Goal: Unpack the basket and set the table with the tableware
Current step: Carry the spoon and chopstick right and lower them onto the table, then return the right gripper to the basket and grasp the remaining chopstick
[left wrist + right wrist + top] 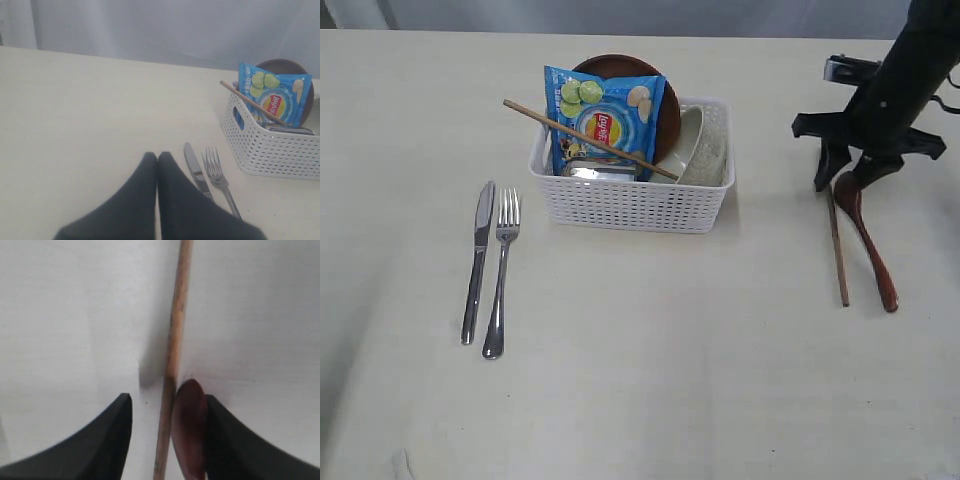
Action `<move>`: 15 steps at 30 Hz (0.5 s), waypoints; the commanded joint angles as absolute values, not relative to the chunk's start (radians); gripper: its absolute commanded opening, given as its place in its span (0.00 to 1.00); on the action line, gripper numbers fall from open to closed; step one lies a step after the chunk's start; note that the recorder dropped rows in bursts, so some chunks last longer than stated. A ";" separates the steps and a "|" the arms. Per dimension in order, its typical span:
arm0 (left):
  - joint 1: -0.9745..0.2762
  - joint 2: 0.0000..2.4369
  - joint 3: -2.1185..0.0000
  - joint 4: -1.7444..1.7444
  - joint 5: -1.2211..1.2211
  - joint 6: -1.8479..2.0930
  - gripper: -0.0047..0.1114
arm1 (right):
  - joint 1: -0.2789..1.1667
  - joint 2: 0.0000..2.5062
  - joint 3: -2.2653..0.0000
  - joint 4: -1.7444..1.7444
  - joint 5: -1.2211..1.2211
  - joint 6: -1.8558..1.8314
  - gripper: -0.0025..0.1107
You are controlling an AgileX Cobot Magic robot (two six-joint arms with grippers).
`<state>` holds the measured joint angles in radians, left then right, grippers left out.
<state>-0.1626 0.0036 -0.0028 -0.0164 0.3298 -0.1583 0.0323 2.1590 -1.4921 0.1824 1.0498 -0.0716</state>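
The white basket (630,205) (270,150) holds a dark brown plate (660,85), a pale bowl (688,140), a steel cup (600,172) and one wooden chopstick (585,138) lying across its top. To its left, a knife (478,258) (195,170) and a fork (501,275) (216,172) lie side by side on the table (670,380). On the right lie a second chopstick (838,250) (176,330) and a reddish-brown spoon (868,240) (190,430). My right gripper (845,180) (167,400) stands open astride their far ends, the spoon against one finger. My left gripper (158,156) is shut and empty, held well above the table.
A blue chip bag (605,120) (275,97) stands upright in the basket, in front of the plate. The right arm (910,70) reaches in from the upper right corner of the exterior view.
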 commanded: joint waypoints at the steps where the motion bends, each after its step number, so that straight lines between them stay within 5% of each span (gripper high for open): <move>1: -0.162 0.000 0.000 -0.019 0.319 -0.158 0.04 | 0.026 2.097 -1.542 0.174 1.093 -0.075 0.39; 10: -0.162 0.000 0.000 -0.019 0.319 -0.158 0.04 | 0.030 1.968 -1.637 0.202 1.185 -0.069 0.39; 15: -0.162 0.000 0.000 -0.019 0.319 -0.158 0.04 | 0.157 1.873 -1.639 0.215 1.179 -0.056 0.39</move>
